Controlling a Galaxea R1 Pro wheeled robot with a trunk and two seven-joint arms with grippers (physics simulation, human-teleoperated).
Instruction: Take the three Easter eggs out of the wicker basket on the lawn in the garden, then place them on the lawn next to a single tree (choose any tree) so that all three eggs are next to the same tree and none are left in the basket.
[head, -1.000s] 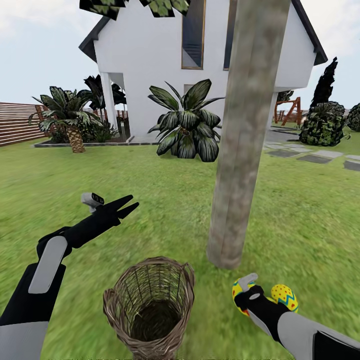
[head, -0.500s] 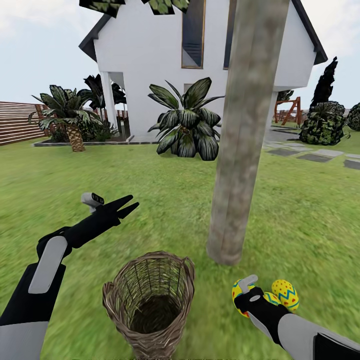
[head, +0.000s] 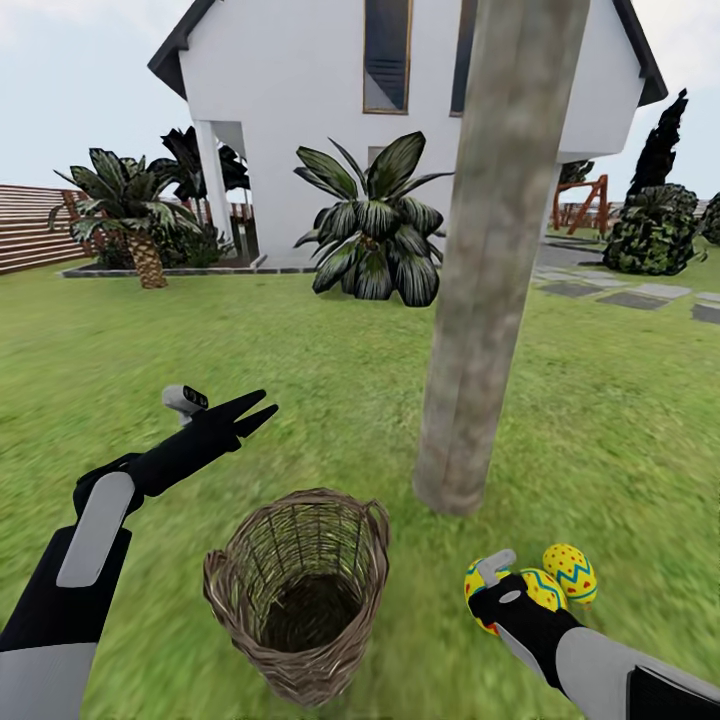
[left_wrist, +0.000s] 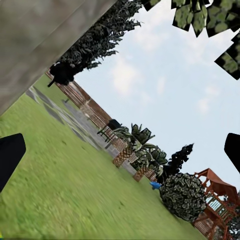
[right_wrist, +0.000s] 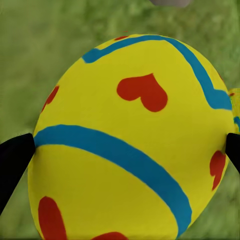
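Note:
The wicker basket (head: 300, 590) stands on the lawn (head: 330, 400) just in front of me, and I see no egg inside it. Just past it on the right rises the tree (head: 490, 280) with its thick grey-brown trunk. Near the trunk's foot, my right gripper (head: 482, 596) is low over the grass, shut on a yellow Easter egg (right_wrist: 130, 145) with red hearts and blue bands. Beside that wrist, two more Easter eggs lie on the grass, one dotted (head: 572, 570) and one with a zigzag band (head: 540, 588). My left gripper (head: 262, 408) is open, held over the grass to the basket's left.
A white house (head: 300, 90) stands behind a broad-leaved plant (head: 375, 235). A palm (head: 130, 215) and a slatted fence (head: 25, 225) are at the far left. Stepping stones (head: 620, 295) and dark bushes (head: 650, 230) lie to the right.
The whole picture has slid upward, so the camera has moved. Both arms keep their pose. A second egg on the grass now shows beside my right wrist.

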